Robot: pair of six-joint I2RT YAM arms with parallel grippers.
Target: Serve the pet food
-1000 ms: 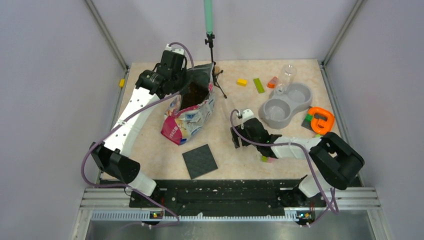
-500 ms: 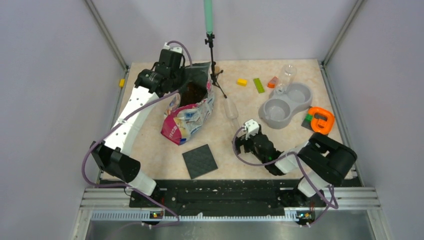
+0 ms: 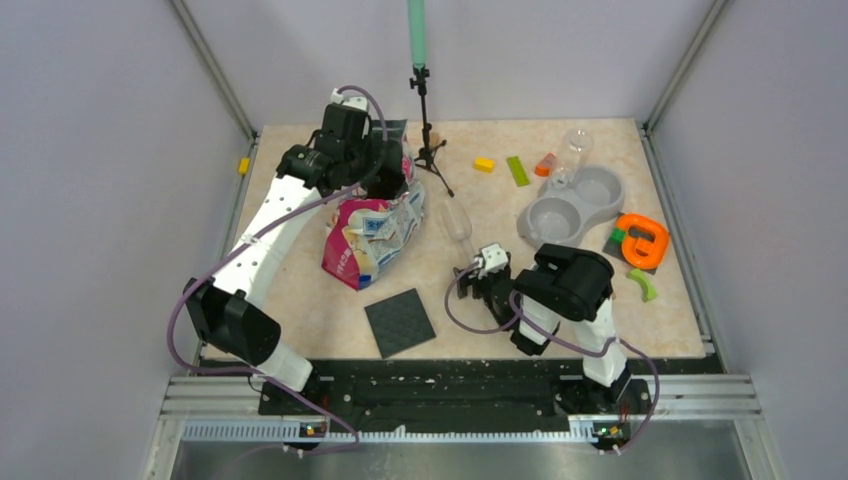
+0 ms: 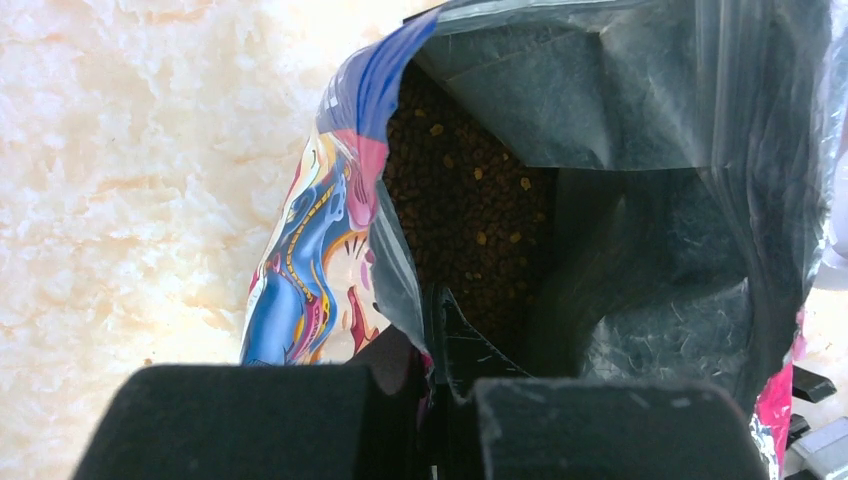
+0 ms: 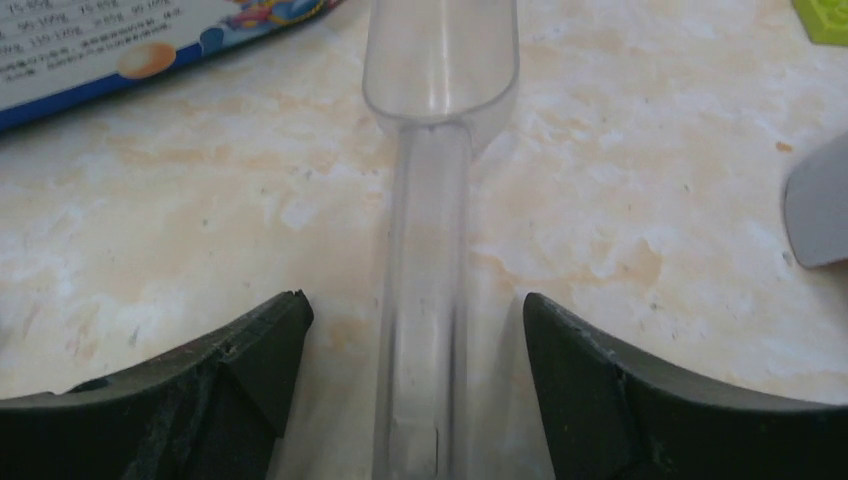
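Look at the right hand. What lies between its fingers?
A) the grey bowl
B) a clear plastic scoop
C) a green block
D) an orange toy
B: the right wrist view shows the clear scoop, its handle running between the fingers of the open right hand, not gripped yet.

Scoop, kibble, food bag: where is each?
clear scoop (image 5: 428,230): right wrist view, on its handle.
kibble (image 4: 470,210): left wrist view, middle of the heap.
food bag (image 3: 365,238): top external view, printed side panel.
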